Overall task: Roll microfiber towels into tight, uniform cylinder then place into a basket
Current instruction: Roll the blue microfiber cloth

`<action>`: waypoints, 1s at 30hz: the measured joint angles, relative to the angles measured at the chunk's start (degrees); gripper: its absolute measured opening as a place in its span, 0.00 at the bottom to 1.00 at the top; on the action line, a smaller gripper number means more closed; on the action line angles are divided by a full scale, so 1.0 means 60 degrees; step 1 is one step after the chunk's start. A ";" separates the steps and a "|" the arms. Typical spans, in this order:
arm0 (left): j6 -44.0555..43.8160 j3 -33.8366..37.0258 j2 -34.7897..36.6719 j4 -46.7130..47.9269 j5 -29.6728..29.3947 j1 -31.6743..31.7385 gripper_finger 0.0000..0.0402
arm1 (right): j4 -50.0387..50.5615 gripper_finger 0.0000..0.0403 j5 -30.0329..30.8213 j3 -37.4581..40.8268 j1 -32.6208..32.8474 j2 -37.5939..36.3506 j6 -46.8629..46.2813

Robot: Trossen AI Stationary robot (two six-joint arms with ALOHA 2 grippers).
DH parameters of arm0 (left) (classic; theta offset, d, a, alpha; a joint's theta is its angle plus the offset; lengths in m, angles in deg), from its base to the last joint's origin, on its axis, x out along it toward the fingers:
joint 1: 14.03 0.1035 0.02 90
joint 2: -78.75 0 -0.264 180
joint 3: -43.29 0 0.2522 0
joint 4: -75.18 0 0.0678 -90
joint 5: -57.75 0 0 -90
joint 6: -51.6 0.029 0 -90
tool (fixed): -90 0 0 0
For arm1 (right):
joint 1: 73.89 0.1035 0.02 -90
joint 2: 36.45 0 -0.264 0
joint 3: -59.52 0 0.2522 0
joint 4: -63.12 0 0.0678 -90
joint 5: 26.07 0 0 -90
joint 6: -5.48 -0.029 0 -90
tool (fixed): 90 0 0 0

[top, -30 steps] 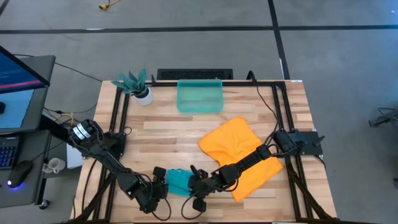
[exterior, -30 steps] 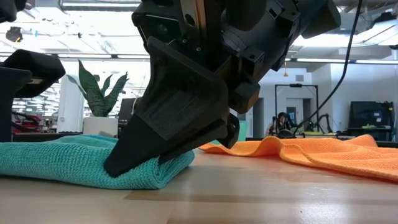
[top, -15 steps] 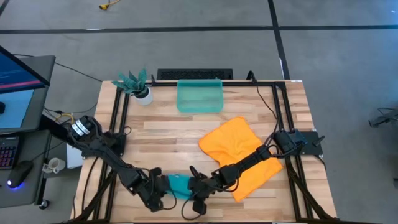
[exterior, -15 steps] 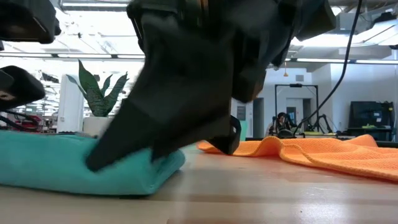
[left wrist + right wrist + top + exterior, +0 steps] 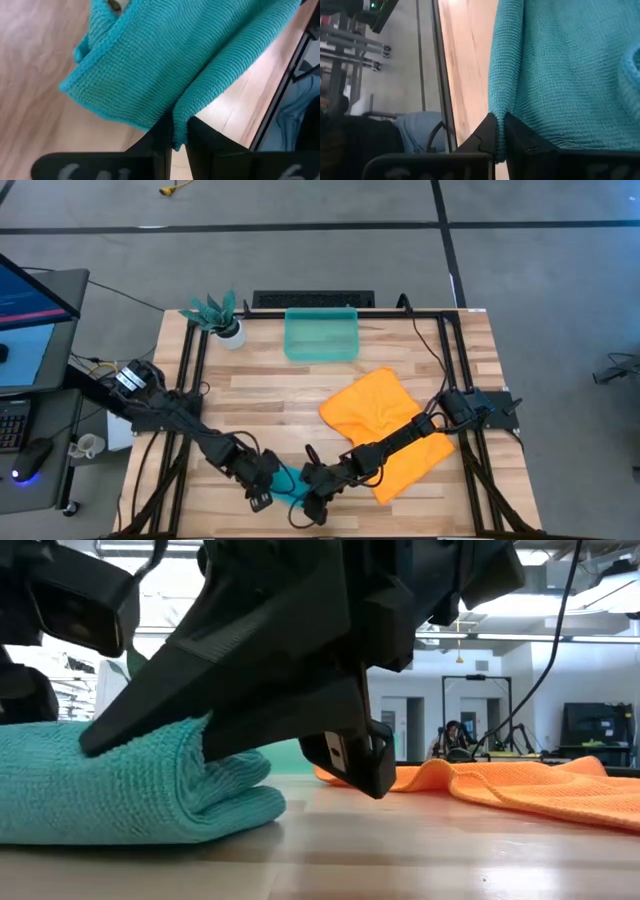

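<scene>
- The small teal-blue microfiber towel [image 5: 120, 785], a soft cloth with a fine ribbed knit, is lying at the near edge of the pale wooden plank table [image 5: 270, 395], folded over into thick rounded layers rather than a tight roll.
- The left gripper [image 5: 179, 131] is pinching a folded edge of that teal towel, its two dark fingers pressed together on a thin ridge of cloth.
- The right gripper [image 5: 501, 131] is gripping the opposite edge of the same towel, its dark fingers likewise squeezed onto a narrow fold.
- In the high view both grippers are meeting over the teal towel, which is showing as a small patch between them.
- The larger bright orange microfiber towel [image 5: 385, 415] is lying rumpled and spread on the table's right half, under the right arm.
- The rectangular translucent teal-green plastic basket [image 5: 320, 334] with low walls is sitting at the table's far edge, well apart from both towels.
- A teal-leaved plant in a white pot [image 5: 222, 317] is standing just left of the basket.
</scene>
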 joint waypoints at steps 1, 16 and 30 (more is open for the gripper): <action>-0.0003 -0.0007 0.0000 0.0074 0.0093 0.0062 0.08 | -0.0005 0.09 0.0001 0.0000 -0.0020 0.0000 -0.0175; 0.0259 0.0043 0.0000 0.0913 0.0667 0.0421 0.08 | 0.0671 0.21 -0.0277 0.0011 -0.0117 0.0008 0.0062; 0.0430 0.0018 0.0004 0.1066 0.0486 0.0421 0.08 | -0.1978 0.28 -0.0299 -0.0011 0.0085 -0.0084 0.2728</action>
